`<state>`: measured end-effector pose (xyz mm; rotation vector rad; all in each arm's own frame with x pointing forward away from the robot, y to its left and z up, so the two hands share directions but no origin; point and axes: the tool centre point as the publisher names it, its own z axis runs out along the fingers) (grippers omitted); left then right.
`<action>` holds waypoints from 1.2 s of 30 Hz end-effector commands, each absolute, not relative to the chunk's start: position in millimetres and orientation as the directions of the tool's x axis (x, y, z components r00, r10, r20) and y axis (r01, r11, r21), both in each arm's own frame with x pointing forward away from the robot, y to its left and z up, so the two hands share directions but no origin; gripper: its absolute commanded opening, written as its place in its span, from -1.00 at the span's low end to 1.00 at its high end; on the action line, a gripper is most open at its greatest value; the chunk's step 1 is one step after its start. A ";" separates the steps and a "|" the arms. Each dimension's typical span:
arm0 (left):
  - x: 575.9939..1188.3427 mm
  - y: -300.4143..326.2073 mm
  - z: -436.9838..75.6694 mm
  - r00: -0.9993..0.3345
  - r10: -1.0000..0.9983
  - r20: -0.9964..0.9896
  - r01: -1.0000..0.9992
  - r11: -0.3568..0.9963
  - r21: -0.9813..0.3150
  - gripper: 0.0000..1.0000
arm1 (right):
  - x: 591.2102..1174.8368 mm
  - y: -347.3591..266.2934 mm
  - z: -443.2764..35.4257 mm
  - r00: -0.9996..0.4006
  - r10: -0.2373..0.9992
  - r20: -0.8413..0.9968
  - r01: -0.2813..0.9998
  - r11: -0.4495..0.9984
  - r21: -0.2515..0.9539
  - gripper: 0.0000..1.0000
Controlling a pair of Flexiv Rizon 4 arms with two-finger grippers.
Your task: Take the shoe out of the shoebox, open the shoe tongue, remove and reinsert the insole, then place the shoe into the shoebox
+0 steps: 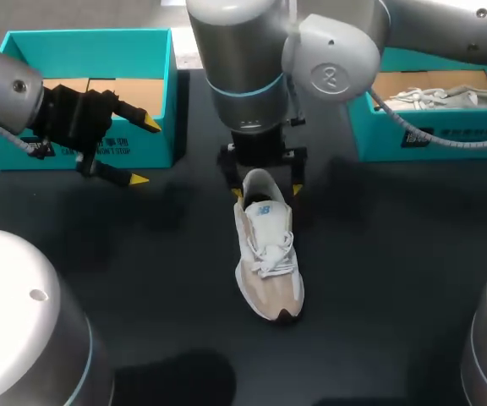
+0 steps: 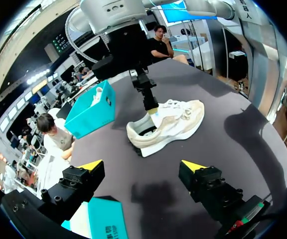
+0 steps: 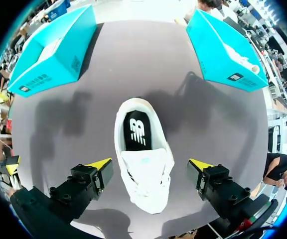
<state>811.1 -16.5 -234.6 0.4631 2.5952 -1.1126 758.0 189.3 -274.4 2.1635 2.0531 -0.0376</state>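
Right now the shoe (image 1: 269, 254) stands upright on its sole in the middle of the dark table (image 1: 396, 279), out of either box, its toe pointing away from the boxes. Our right gripper (image 1: 265, 193) hangs over its heel end with the claw spread wide. In the right wrist view the two yellow fingertips (image 3: 99, 163) stand either side of the shoe, with the table showing between each tip and the shoe. We cannot tell from the other views whether a finger touches the heel collar. Looking down into the shoe's opening, we see the dark insole (image 3: 135, 132) lying inside, with the laces and tongue closer to the toe.

Our left gripper (image 1: 142, 152) is well apart from the shoe, just in front of the left shoebox (image 1: 87, 38). Its claw is spread too and pinches nothing. The right shoebox (image 1: 446, 135) sits at the far right of the table with a second shoe (image 1: 434, 97) inside it.
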 end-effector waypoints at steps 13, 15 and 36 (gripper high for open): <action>810.8 -16.8 -234.0 -0.910 0.182 -0.373 0.395 0.655 -0.644 1.00 | 746.7 184.4 -320.2 0.076 0.992 -0.101 0.994 -0.068 0.082 -0.58; 810.8 -16.8 -234.0 -0.910 0.182 -0.373 0.395 0.655 -0.644 1.00 | 749.4 185.0 -325.1 0.064 0.993 -0.100 0.996 -0.057 0.070 -0.52; 810.8 -16.8 -234.0 -0.910 0.182 -0.373 0.395 0.655 -0.644 1.00 | 773.8 189.3 -298.8 -0.372 0.917 -0.143 0.899 0.395 0.188 -0.31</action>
